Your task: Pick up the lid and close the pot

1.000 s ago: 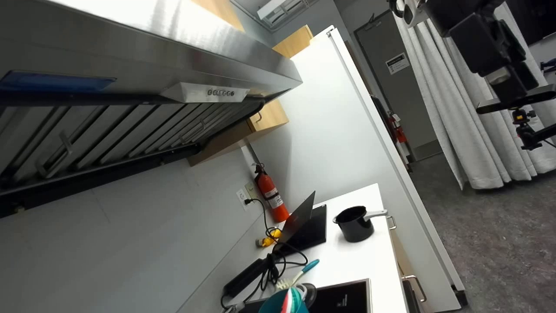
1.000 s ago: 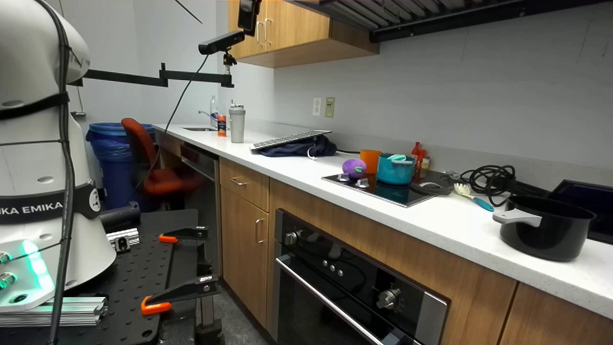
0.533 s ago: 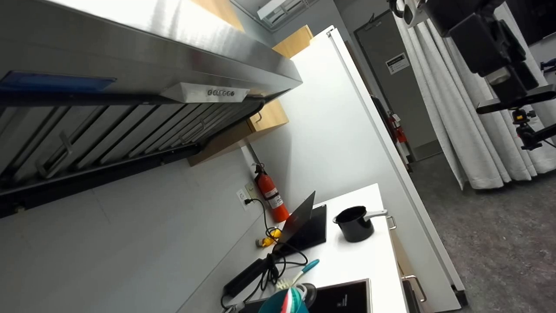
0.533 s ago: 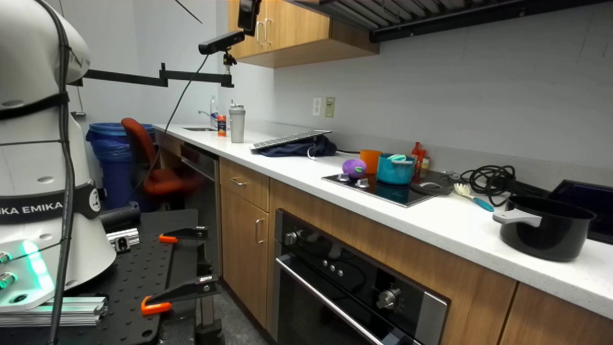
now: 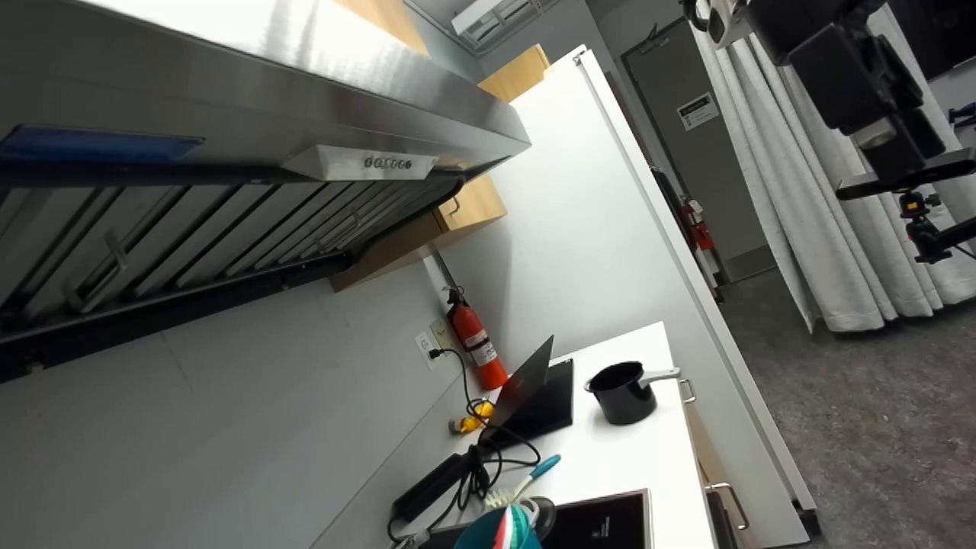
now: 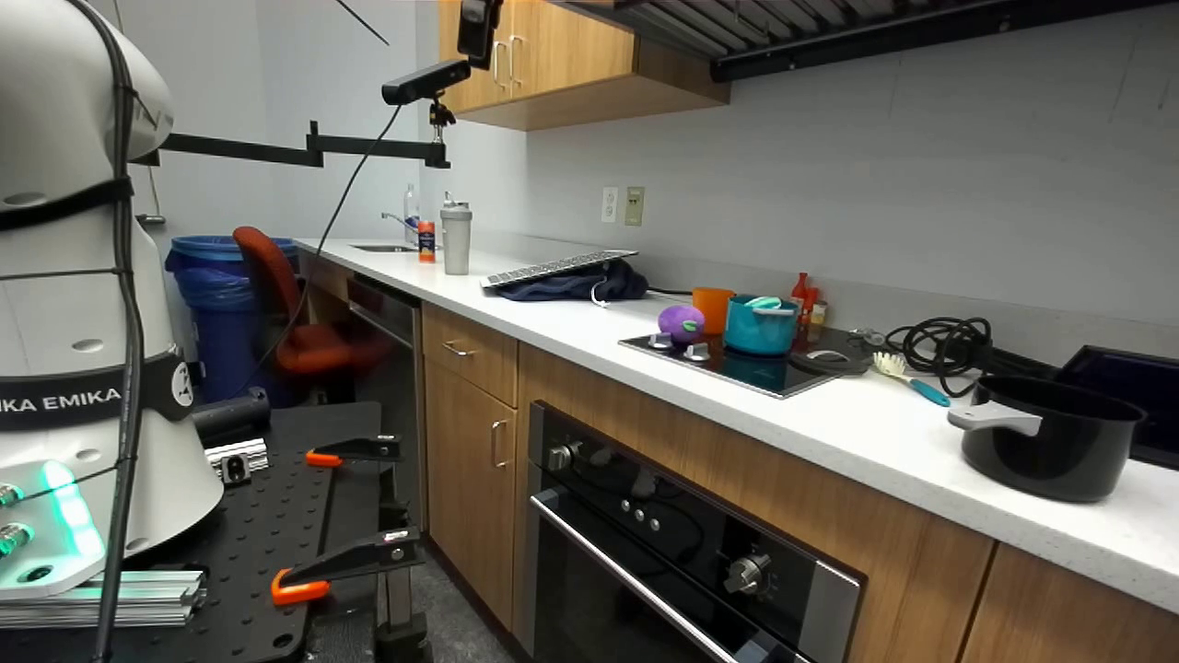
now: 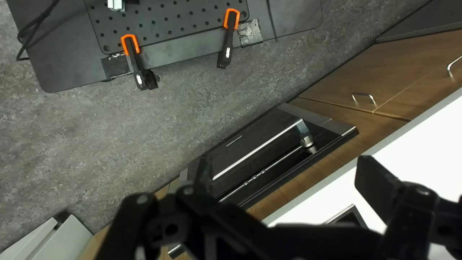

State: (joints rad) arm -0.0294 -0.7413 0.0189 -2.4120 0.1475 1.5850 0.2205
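The small black pot (image 6: pixel 1045 451) with a grey side handle stands upright and open-topped on the white counter, also in an exterior view (image 5: pixel 627 400). The lid, a dark disc (image 6: pixel 843 366) with a grey handle, seems to lie on the cooktop beside the teal pot; it is partly hidden in an exterior view (image 5: pixel 545 520). My gripper (image 7: pixel 285 171) is open with nothing between its fingers, high above the floor and counter edge. Its black body (image 5: pixel 854 80) seems to show at the top right, well away from the pot. Pot and lid are out of the wrist view.
The teal pot (image 6: pixel 760 327) stands on the cooktop (image 6: pixel 737 366) near a purple toy (image 6: pixel 682 324). A brush (image 6: pixel 926 391) and coiled cable (image 6: pixel 949 348) lie between lid and black pot. A range hood (image 5: pixel 366 99) overhangs. An extinguisher (image 5: pixel 473 335) stands behind a laptop (image 5: pixel 526 381).
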